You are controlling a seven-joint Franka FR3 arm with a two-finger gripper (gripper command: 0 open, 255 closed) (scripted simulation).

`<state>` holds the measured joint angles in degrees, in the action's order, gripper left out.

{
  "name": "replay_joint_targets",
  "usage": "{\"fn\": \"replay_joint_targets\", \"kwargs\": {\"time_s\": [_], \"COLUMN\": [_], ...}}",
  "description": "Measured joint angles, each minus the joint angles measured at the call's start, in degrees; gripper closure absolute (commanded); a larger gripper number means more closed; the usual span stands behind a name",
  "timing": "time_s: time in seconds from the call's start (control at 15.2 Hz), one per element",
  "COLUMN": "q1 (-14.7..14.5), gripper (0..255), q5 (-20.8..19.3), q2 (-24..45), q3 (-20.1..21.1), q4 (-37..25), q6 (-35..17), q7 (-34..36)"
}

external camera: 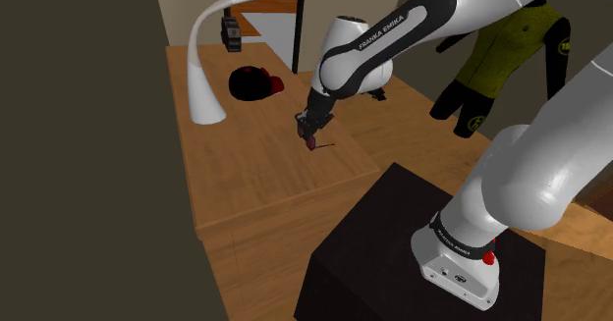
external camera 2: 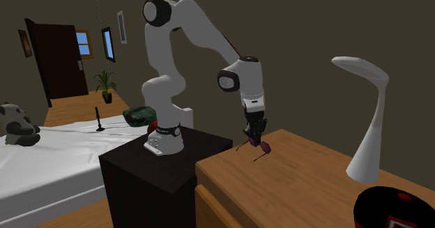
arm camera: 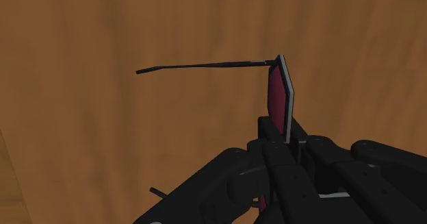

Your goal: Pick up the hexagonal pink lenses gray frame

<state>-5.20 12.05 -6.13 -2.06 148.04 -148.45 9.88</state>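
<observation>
Pinching the hexagonal glasses with pink lenses and a thin gray frame (arm camera: 276, 96) by their front, my black two-finger gripper (arm camera: 279, 139) is closed on them. One lens stands edge-on between my fingers, and a thin dark temple arm (arm camera: 205, 66) juts out sideways over the brown wooden desk top (arm camera: 102, 120).

From the shoulder view the glasses (external camera: 315, 144) hang just under my gripper (external camera: 310, 128), low over the desk top (external camera: 255, 182) on the side nearest my stand. Whether the trailing temple tips touch the wood I cannot tell.

I judge the step in hand to be the lift, and it calls for a slow, straight rise with no wrist roll. My hold is on a narrow rim of a flat, smooth pane, so the piece could pivot or slide between the pads. The long wiry arm puts its weight off to one side, which would help it swing. A steady squeeze is safer than a harder one, since the frame looks slender and easy to bend.

The lens is glossy with a crisp angular outline and a pale gray edge, while the desk is matte with a soft grain. The white curved desk lamp (external camera: 201, 74) and the rounded black cap with a red patch (external camera: 253, 81) sit well apart from my path
</observation>
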Motion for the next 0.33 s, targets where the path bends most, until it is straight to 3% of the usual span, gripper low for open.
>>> {"fn": "replay_joint_targets", "kwargs": {"time_s": [0.33], "q1": [0.3], "gripper": [255], "q5": [-1.4], "q2": [-3.0], "q3": [0.1], "q4": [-1.1], "q6": [4.1], "q7": [1.4]}}
